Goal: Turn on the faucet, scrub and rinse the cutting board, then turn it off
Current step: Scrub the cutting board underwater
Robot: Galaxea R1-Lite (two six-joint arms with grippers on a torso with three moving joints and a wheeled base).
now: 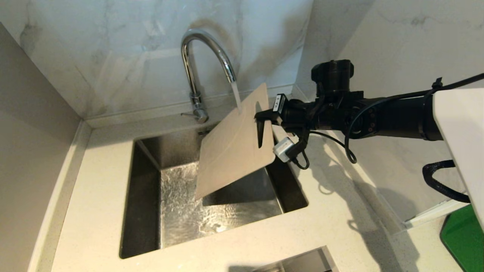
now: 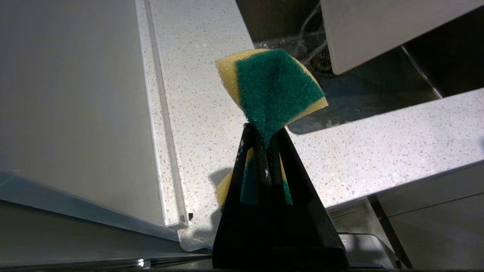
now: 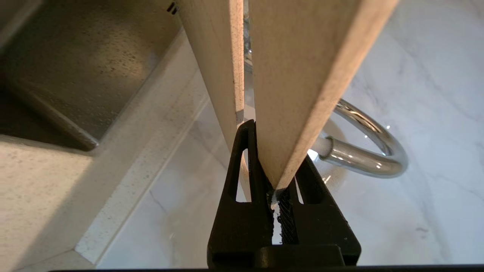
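The chrome faucet (image 1: 196, 68) stands behind the sink and water runs from its spout (image 3: 363, 151) onto the cutting board (image 1: 234, 143). The cream board is held tilted over the sink's right half, its handle end uppermost. My right gripper (image 1: 261, 124) is shut on the board's edge beside the handle slot; in the right wrist view the board (image 3: 302, 75) rises from between the black fingers. My left gripper (image 2: 264, 132) is out of the head view; it hangs low at the sink's near left, shut on a green-and-yellow sponge (image 2: 272, 87).
The steel sink (image 1: 147, 196) is wet on its floor. Speckled counter (image 1: 98, 189) surrounds it, with marble walls behind and to the right. A second basin's corner (image 1: 302, 262) shows at the near edge. A green object (image 1: 461, 238) sits at the far right.
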